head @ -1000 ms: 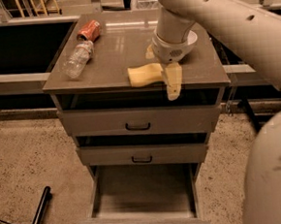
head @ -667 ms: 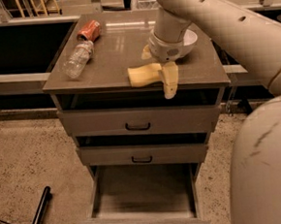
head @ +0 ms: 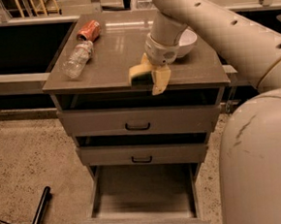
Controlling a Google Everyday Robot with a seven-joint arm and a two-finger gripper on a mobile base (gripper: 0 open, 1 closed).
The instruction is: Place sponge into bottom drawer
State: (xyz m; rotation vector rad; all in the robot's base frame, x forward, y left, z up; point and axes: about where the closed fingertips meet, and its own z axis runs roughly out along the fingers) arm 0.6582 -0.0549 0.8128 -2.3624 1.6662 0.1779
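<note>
Gaping open at the foot of the grey cabinet, the deep bottom drawer (head: 95, 198) showed only its bare grey floor. The two shallower drawers (head: 139, 121) above it sat pushed in. A white bowl (head: 187, 41) stood near the worktop's (head: 111, 53) right edge, partly behind the arm. The small pale yellow sponge with a dark green face (head: 138, 75) lay at the front edge. The gripper (head: 150, 78) was there too, its yellow jaws closing around the sponge. A clear plastic bottle (head: 78, 59) and a red can (head: 89, 30) lay toward the back left corner. Speckled flooring (head: 27, 157) surrounded the cabinet.
</note>
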